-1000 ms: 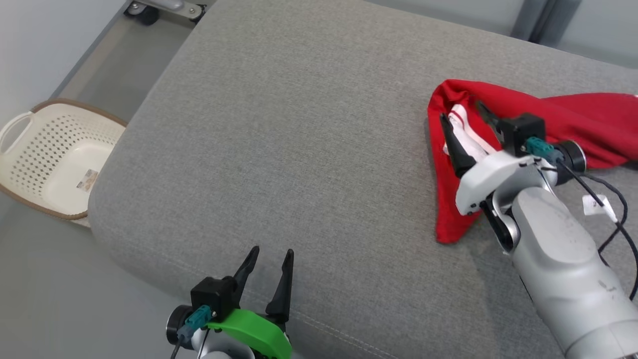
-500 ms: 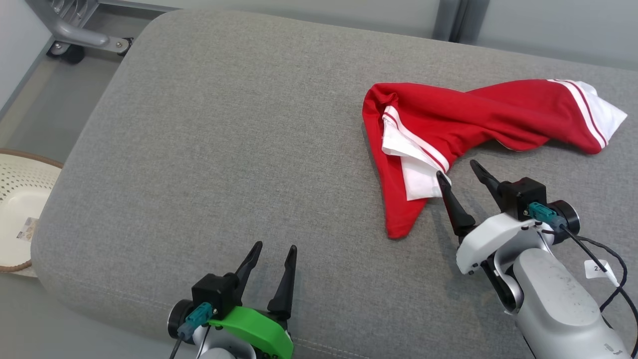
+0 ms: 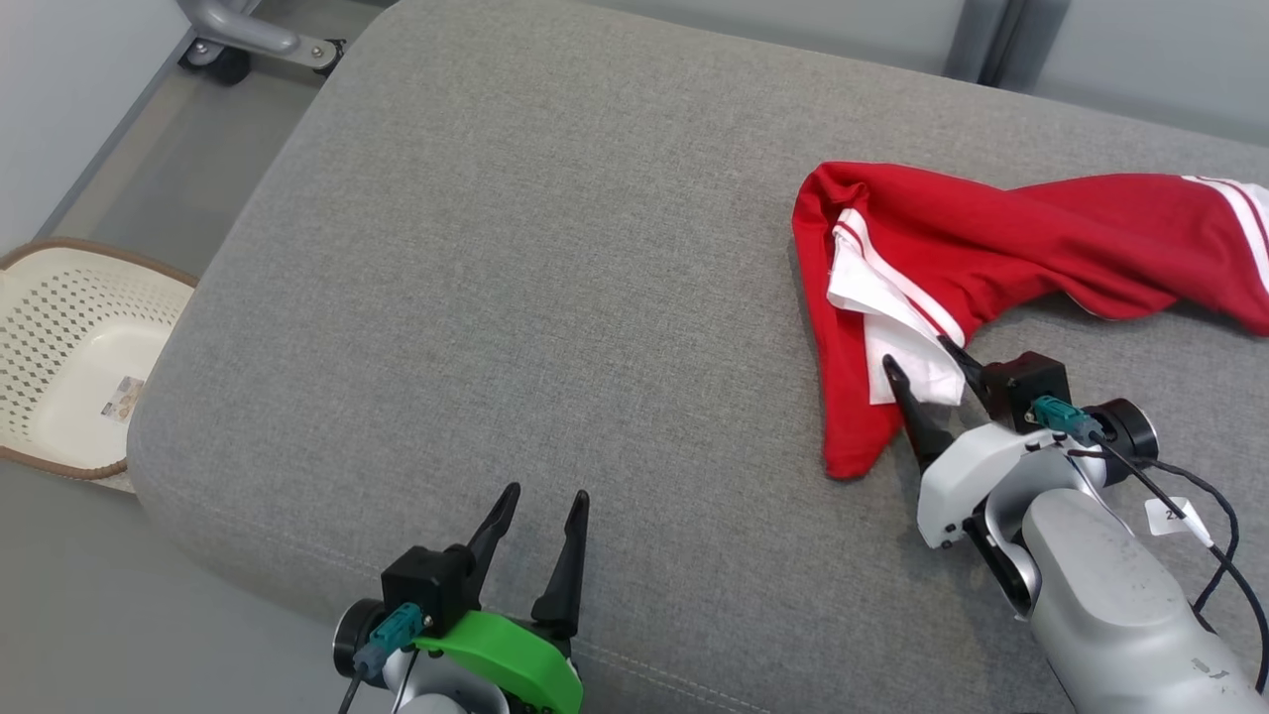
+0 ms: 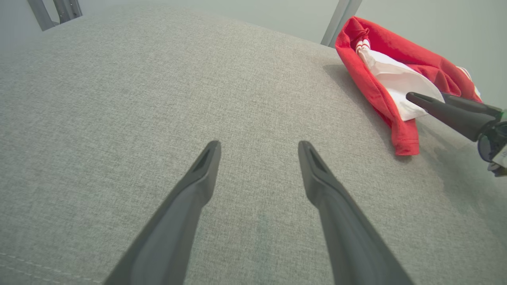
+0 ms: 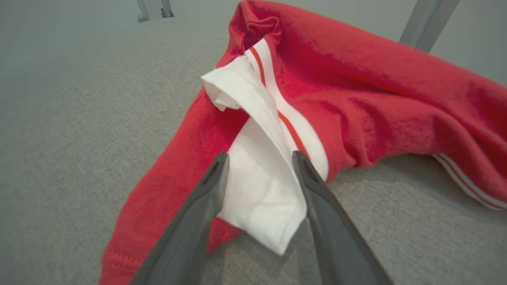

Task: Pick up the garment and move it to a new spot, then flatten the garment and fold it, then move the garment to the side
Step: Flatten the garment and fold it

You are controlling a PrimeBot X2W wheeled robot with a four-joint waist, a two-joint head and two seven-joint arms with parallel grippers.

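The garment (image 3: 991,238) is red with white striped sleeve ends and lies crumpled on the right of the grey cushion (image 3: 545,248). One white sleeve end (image 3: 897,337) is folded over the red cloth and points toward me. My right gripper (image 3: 915,354) is open, low over the cushion, its fingertips on either side of that sleeve's tip. In the right wrist view the white cloth (image 5: 257,186) lies between the open fingers of the gripper (image 5: 259,155), which are not closed on it. My left gripper (image 3: 544,494) is open and holds nothing, over the cushion's front edge, far from the garment (image 4: 372,79).
A cream perforated basket (image 3: 59,327) stands on the floor to the left of the cushion. A wheeled metal frame (image 3: 248,40) is at the far left corner. Grey posts (image 3: 981,40) stand behind the cushion. Broad bare cushion lies left of the garment.
The head view has shifted. My right gripper drew back along the garment from over the white part, then edged forward to straddle the sleeve tip. The left gripper has stayed put.
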